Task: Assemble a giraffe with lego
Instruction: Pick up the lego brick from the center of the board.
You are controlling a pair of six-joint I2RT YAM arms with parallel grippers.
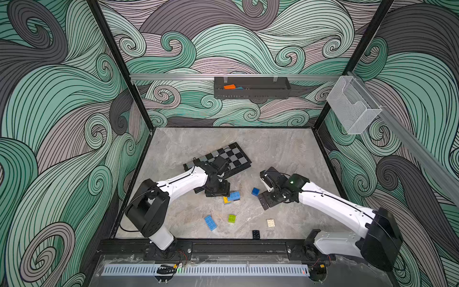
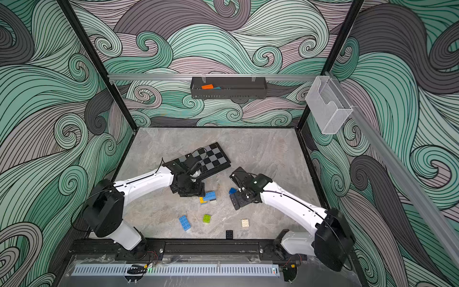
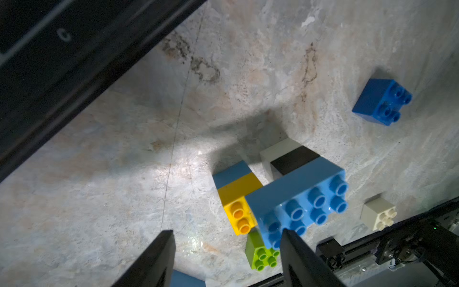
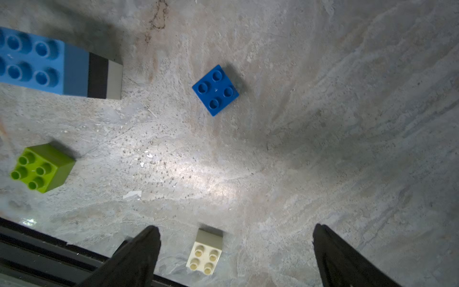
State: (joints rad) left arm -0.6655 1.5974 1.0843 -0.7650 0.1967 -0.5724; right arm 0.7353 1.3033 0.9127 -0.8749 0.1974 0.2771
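1. Fingers point(image 3: 154, 263) of the left gripper point(image 3: 227, 231) are standing moderately apart, with table and lego bricks showing between them; in the left wrist view one finger is overlapping the end of the long blue brick on top of the giraffe point(image 3: 298, 198); whether it is touching that brick I cannot tell.
2. Fingers point(image 4: 134, 258) of the right gripper point(image 4: 236, 227) are spreading wide and gripping nothing; a white brick point(image 4: 206, 251) is showing between them in the right wrist view, yet it is lying flat on the table beneath them, studs up.
3. The giraffe is lying near the middle of the table, just beside the left gripper, in both top views point(image 1: 233, 196) point(image 2: 209, 196); black and white bricks are sitting joined under one end of its long blue brick, yellow and blue bricks under the other.
4. Loose lego is lying around it: a dark blue square brick point(image 1: 255, 191) between the giraffe and the right gripper; a lime-green brick point(image 1: 232, 218) nearer the front rail, apart from the giraffe; a light blue oblong brick point(image 1: 210, 222) near that one; a black brick point(image 1: 256, 234) by the front edge.
5. The chequered board point(image 1: 231, 155) is lying behind the left arm, which is partly covering it.
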